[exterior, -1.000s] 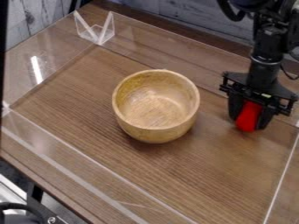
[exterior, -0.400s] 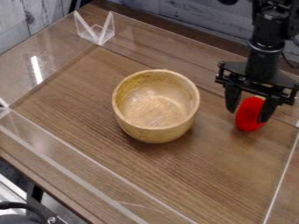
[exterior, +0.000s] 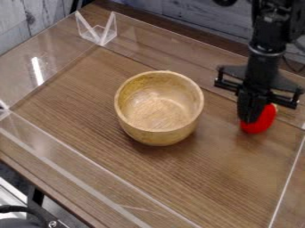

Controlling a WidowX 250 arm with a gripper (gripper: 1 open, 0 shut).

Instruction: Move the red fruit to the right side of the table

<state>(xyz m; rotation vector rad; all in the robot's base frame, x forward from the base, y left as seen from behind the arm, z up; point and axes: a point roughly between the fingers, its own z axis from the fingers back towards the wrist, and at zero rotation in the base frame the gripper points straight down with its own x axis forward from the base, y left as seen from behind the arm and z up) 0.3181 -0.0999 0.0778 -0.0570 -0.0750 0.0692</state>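
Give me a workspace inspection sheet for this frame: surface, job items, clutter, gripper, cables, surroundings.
Surface: wood-grain table, bare apart from two objects.
Job's things: red fruit resting on the table at the right, right of the wooden bowl.
Clutter: the wooden bowl, centre, upright, nothing inside.
Grippers: gripper pointing down just above the fruit, jaws shut, nothing held.
Cables: a black cable at the bottom left, off the table.
Surroundings: clear acrylic walls around the table.

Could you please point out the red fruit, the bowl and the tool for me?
Red fruit (exterior: 263, 121), camera view, its right side.
Bowl (exterior: 159, 109), camera view, its inner floor.
Tool (exterior: 251, 113), camera view, between its fingertips.
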